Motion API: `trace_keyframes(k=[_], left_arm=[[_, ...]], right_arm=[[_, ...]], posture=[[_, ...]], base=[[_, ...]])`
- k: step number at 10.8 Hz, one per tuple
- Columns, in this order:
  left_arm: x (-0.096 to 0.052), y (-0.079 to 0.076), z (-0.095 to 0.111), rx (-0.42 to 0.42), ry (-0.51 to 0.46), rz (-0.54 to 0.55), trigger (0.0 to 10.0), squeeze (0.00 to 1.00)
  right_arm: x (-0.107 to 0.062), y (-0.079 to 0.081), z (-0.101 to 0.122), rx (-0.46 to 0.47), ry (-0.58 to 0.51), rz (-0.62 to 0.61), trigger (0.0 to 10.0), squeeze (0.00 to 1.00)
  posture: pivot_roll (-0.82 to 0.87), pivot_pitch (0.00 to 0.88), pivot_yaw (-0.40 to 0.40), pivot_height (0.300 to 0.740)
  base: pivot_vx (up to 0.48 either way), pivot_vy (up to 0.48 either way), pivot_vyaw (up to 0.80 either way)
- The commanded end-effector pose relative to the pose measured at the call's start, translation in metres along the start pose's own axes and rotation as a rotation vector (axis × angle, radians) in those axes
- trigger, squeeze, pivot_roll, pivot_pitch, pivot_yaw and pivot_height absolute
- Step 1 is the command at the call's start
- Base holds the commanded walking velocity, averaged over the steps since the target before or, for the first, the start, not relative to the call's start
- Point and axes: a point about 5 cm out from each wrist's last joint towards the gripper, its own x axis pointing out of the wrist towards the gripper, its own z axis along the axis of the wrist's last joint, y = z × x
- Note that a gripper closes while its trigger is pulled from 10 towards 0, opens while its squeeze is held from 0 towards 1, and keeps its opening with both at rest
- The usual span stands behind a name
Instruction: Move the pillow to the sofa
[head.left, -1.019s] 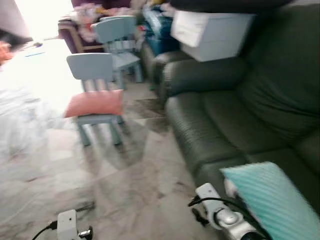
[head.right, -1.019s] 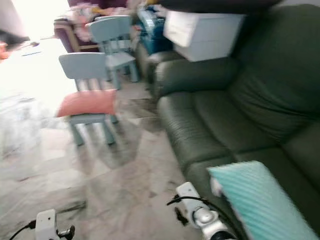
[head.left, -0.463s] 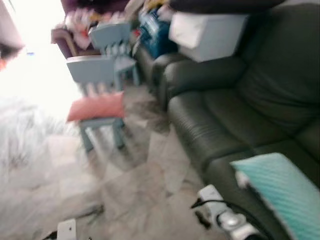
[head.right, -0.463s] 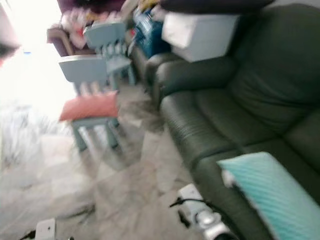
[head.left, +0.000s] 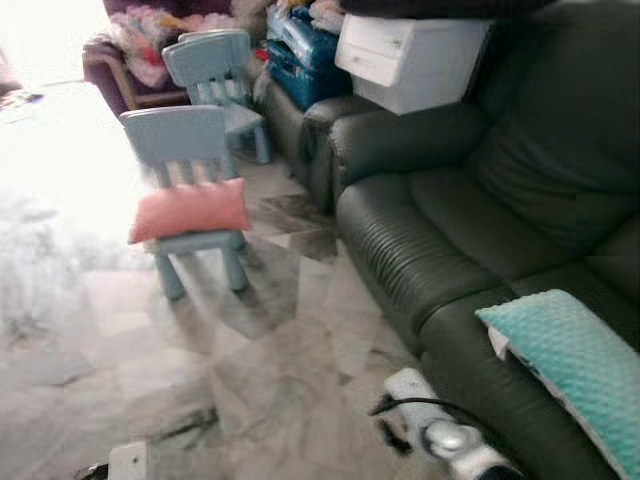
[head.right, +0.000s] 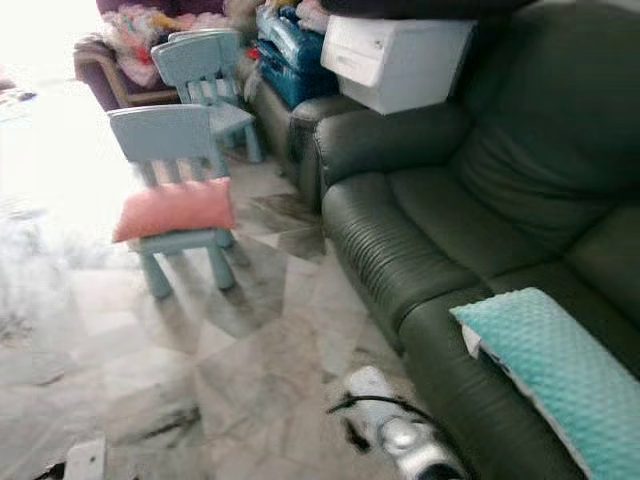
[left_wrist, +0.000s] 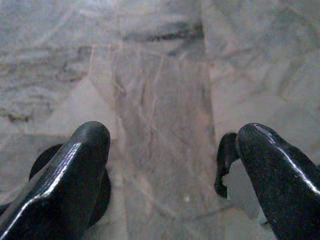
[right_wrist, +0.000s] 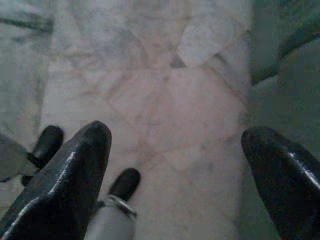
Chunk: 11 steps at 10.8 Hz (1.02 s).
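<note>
Pink pillow (head.left: 189, 209) on chair (head.left: 190, 190) seat

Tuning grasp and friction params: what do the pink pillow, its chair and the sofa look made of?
Pink pillow: soft matte fabric, probably; edges sag.
Small blue chair: likely moulded plastic, uniform smooth colour.
Sofa: dark leather or faux leather, slight sheen, ribbed creases.

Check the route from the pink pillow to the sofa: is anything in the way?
Nothing visible blocks it. The pink pillow lies on the near blue chair, and bare marble floor separates it from the sofa. The nearest sofa seat is bare; a teal pillow covers part of the next one.
</note>
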Motion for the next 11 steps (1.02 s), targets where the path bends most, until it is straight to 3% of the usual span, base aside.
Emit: trace_keyframes(k=[1,4,11], left_arm=[[-0.0007,0.007,-0.0012,0.006,-0.007,0.009,10.0,0.0],[-0.0018,0.0144,-0.0053,-0.017,-0.001,0.018,10.0,0.0],[-0.0019,0.0117,-0.0068,-0.011,0.002,0.005,10.0,0.0]], right_arm=[[-0.0006,-0.0044,0.0003,-0.011,0.004,-0.011,10.0,0.0],[-0.0004,-0.0037,0.001,-0.018,0.002,-0.006,10.0,0.0],[-0.0003,-0.003,0.0007,-0.027,0.005,-0.002,10.0,0.0]], posture=[[-0.09,0.024,0.043,0.74],[-0.09,0.024,0.043,0.74],[-0.09,0.028,0.044,0.74]], base=[[0.0,0.0,0.0],[0.205,0.0,0.0],[0.395,0.0,0.0]])
